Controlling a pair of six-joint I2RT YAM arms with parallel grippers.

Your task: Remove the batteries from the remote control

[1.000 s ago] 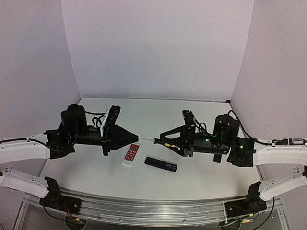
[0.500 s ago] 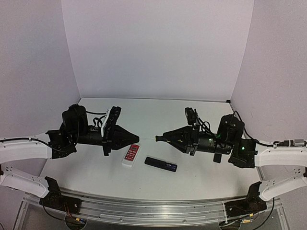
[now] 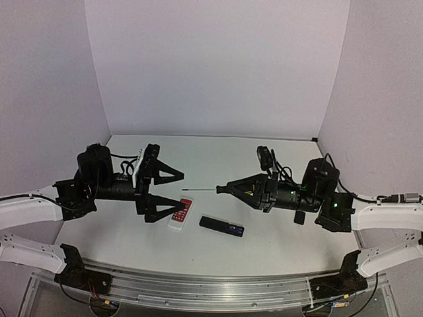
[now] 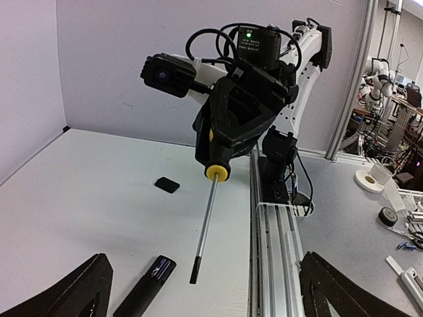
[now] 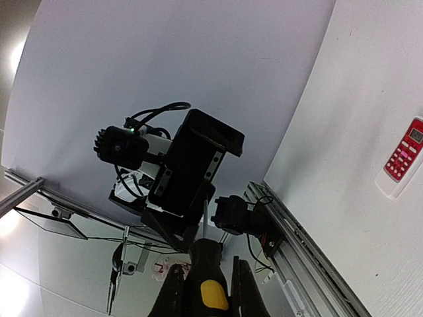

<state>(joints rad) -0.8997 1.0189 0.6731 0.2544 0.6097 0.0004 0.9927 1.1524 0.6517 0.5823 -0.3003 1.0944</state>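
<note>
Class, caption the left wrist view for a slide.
Right gripper holds the screwdriver by its handle; the remote control lies on the table.

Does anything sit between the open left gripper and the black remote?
Yes. In the top view the white remote lies between the left gripper and the black remote, just under the gripper's lower finger. Nothing lies on the black remote itself.

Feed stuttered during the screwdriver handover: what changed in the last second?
The right fingers closed on the screwdriver by its handle. The left fingers let go of its shaft, opened wide and drew back slightly leftward. The black remote and white remote stayed put.
</note>
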